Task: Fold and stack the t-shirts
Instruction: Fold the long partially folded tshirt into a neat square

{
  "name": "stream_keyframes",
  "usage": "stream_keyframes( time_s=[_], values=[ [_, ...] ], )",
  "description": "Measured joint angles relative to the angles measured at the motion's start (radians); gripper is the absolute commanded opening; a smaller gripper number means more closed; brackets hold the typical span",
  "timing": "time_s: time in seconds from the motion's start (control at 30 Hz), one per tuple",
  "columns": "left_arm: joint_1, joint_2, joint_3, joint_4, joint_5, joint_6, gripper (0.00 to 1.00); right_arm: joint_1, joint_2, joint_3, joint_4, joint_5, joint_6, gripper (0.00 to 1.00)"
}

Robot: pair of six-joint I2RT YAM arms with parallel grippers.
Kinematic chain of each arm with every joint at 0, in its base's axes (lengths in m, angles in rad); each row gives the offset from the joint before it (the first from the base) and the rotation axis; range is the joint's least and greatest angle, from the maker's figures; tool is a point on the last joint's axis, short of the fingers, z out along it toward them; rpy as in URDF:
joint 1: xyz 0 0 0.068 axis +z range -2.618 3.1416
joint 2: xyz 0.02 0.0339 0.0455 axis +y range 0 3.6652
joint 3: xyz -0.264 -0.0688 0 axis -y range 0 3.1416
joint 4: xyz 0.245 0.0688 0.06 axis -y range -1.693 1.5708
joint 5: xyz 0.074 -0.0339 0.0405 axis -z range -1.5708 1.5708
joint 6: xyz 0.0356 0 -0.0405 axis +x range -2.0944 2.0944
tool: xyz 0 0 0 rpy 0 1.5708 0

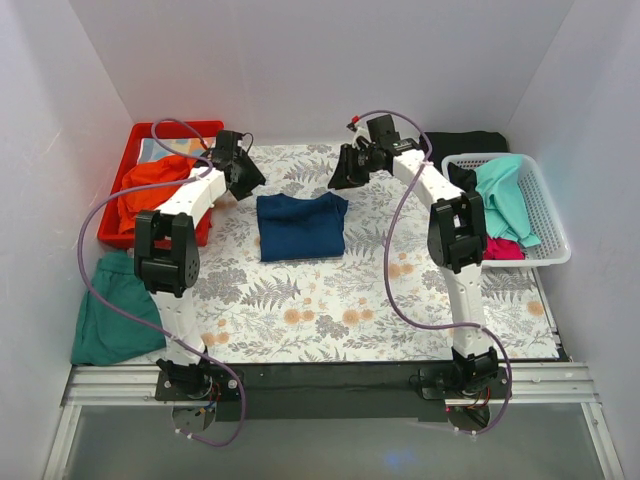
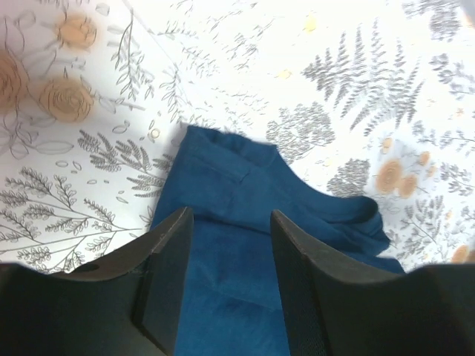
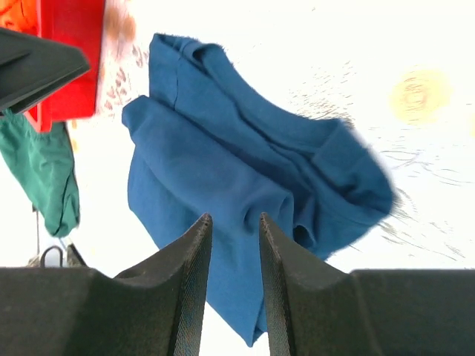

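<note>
A navy blue t-shirt [image 1: 300, 227] lies folded in a rough rectangle on the middle of the fern-print table cover. My left gripper [image 1: 245, 178] hovers just beyond its far left corner, open and empty. In the left wrist view the shirt [image 2: 245, 185] lies below and between the spread fingers of the left gripper [image 2: 230, 215]. My right gripper [image 1: 345, 170] hovers beyond its far right corner, open and empty. In the right wrist view the shirt [image 3: 208, 148] shows loose folds under the right gripper [image 3: 234, 216]. No white chest mark shows.
A red bin [image 1: 135, 160] at the back left holds an orange-red shirt [image 1: 150, 185]. A green shirt [image 1: 115, 310] lies on the table at the front left. A white basket [image 1: 545, 215] at the right holds turquoise [image 1: 505, 195] and pink [image 1: 503, 250] shirts. A black shirt [image 1: 465, 143] lies behind it.
</note>
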Motion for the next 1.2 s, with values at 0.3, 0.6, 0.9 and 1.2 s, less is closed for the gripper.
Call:
stream_keyframes(
  time_s=[0.3, 0.6, 0.9, 1.2],
  values=[
    [-0.003, -0.115, -0.088, 0.049, 0.144, 0.061, 0.41, 0.035, -0.217, -0.232, 0.016, 0.122, -0.063, 0.37],
    [-0.050, -0.147, -0.205, -0.001, 0.253, 0.118, 0.27, 0.150, -0.220, -0.272, 0.016, 0.135, -0.084, 0.35],
    [-0.055, -0.043, -0.135, -0.099, 0.188, 0.129, 0.22, 0.142, 0.023, -0.109, 0.011, 0.109, -0.037, 0.34],
    [-0.054, 0.148, 0.066, -0.112, 0.126, 0.111, 0.23, 0.113, 0.135, 0.042, 0.016, 0.115, 0.010, 0.33]
  ],
)
